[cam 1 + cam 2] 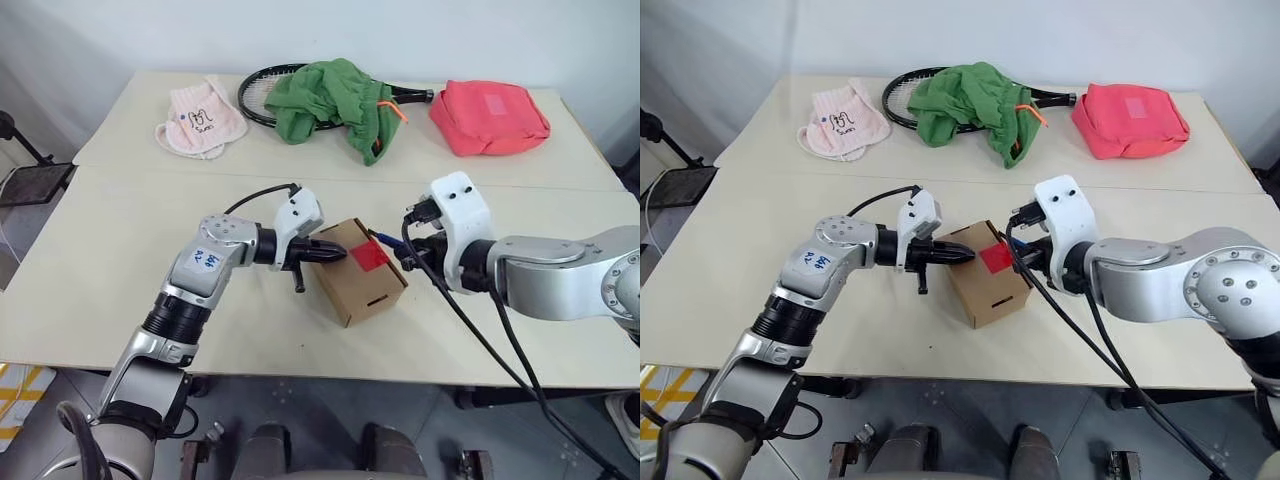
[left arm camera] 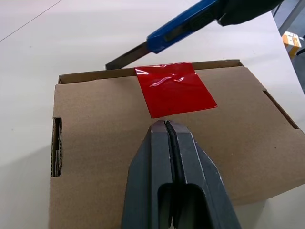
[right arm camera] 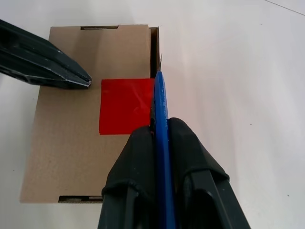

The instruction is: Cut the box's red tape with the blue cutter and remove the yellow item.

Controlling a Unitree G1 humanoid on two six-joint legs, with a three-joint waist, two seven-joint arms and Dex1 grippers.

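The brown cardboard box lies closed near the table's front edge, with the square of red tape across its flap seam. My left gripper is shut and empty, its tips at the box top just beside the tape. Whether they touch the cardboard I cannot tell. My right gripper is shut on the blue cutter. The cutter's blade lies along the flap seam at the tape's far edge, on the side away from the left gripper. The yellow item is off the table.
Along the table's back lie a pink cloth, a black racket partly under a green garment, and a pink-red bag. A seam runs across the tabletop behind the box.
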